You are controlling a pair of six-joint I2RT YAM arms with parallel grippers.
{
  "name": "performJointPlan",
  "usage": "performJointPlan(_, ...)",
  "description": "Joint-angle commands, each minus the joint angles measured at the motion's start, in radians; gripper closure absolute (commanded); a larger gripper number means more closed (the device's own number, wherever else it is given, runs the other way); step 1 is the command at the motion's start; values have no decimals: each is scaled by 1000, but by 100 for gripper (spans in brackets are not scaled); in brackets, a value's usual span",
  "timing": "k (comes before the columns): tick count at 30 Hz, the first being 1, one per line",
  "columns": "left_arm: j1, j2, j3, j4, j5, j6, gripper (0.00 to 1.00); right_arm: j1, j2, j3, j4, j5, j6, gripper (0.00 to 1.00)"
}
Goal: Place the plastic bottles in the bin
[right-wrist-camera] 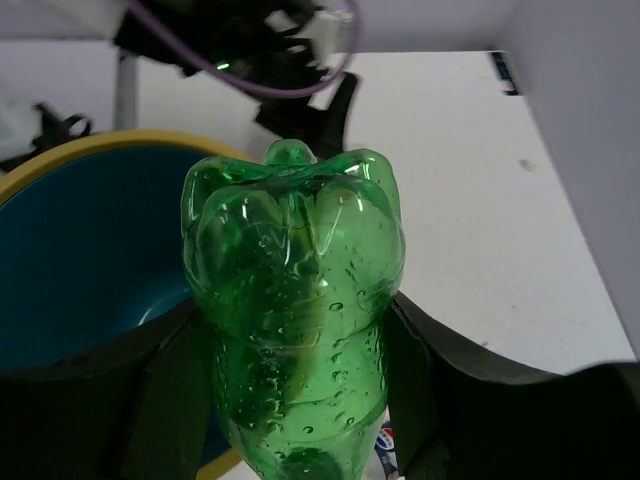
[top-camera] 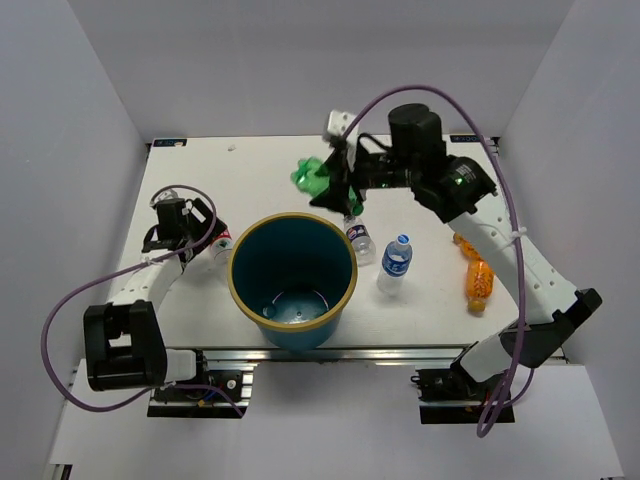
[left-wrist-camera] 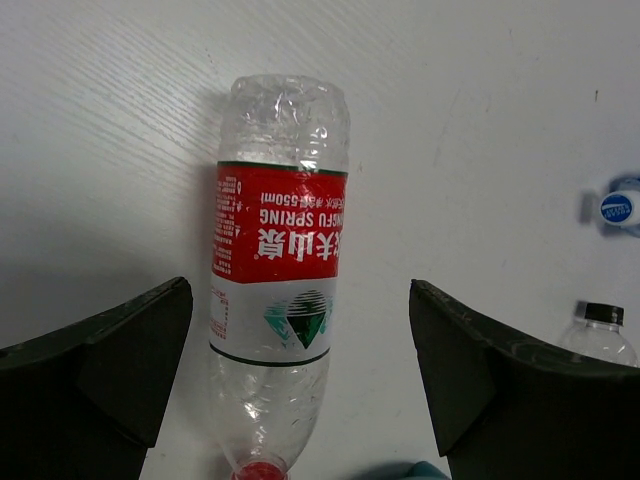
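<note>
My right gripper (top-camera: 345,185) is shut on a green bottle (top-camera: 317,177) and holds it in the air behind the far rim of the teal bin (top-camera: 290,290). In the right wrist view the green bottle (right-wrist-camera: 295,320) sits base up between my fingers, with the bin (right-wrist-camera: 70,250) below at left. My left gripper (top-camera: 190,230) is open over a clear bottle with a red label (top-camera: 221,241) lying left of the bin. In the left wrist view this bottle (left-wrist-camera: 280,290) lies between the spread fingers (left-wrist-camera: 130,360), closer to the left one.
A clear dark-capped bottle (top-camera: 358,240) lies and a blue-capped bottle (top-camera: 396,262) stands right of the bin; both also show in the left wrist view, the dark-capped bottle (left-wrist-camera: 600,335) below the blue-capped one (left-wrist-camera: 620,207). Two orange bottles (top-camera: 478,275) lie at the right, under the right arm. White walls enclose the table.
</note>
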Motion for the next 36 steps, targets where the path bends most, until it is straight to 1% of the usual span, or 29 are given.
performJointPlan(1,-4,21,-15,53,69,-9,2,92,21,10,-169,-152,-143,49)
performJointPlan(3,-6,39,-18,67,76,-15,2,161,48,38,-231,-175,-162,46)
performJointPlan(5,-6,74,-18,83,90,-19,2,198,79,65,-281,-181,-174,42)
performJointPlan(6,-7,88,-14,84,104,-17,2,203,108,96,-325,-189,-175,33)
performJointPlan(7,-7,99,-11,84,102,-18,2,203,119,107,-339,-193,-177,27)
performJointPlan(9,-9,125,-9,90,102,-19,2,204,133,118,-345,-172,-162,11)
performJointPlan(13,-17,162,-5,99,93,-22,2,203,128,125,-321,-124,-116,11)
performJointPlan(16,-18,188,1,70,67,-28,7,200,113,127,-283,-69,-68,11)
performJointPlan(17,-18,191,5,64,59,-26,17,191,107,122,-269,-55,-57,11)
performJointPlan(19,-18,193,23,38,41,-32,34,169,81,99,-203,-5,2,11)
performJointPlan(20,-18,188,37,28,38,-32,48,127,70,87,-177,1,19,11)
performJointPlan(21,-17,182,50,19,36,-31,52,97,50,73,-146,15,45,11)
performJointPlan(22,-18,161,70,-13,15,-26,56,61,44,58,-114,21,118,11)
performJointPlan(23,-18,147,124,-33,1,-22,59,-22,33,31,-56,11,148,10)
performJointPlan(24,-18,130,158,-54,-4,-20,66,-62,30,17,-28,11,177,11)
performJointPlan(25,-18,93,197,-105,-48,-12,69,-107,30,3,-2,12,232,11)
performJointPlan(26,-18,69,274,-119,-80,-6,73,-180,33,-17,38,14,248,11)
performJointPlan(27,-18,44,309,-127,-97,-6,75,-213,36,-26,55,17,260,11)
performJointPlan(28,-18,-9,346,-140,-117,4,75,-263,41,-34,69,27,292,11)
performJointPlan(29,-17,-36,409,-143,-134,12,75,-283,53,-39,76,50,289,11)
performJointPlan(31,-17,-109,463,-145,-142,38,75,-320,71,-40,83,55,292,11)
performJointPlan(33,-17,-149,523,-137,-58,69,75,-368,110,-34,86,38,289,11)
performJointPlan(35,-17,-195,547,-111,69,93,76,-412,160,-20,83,11,288,11)
performJointPlan(36,-17,-209,548,-93,223,97,77,-426,179,-4,80,0,286,11)
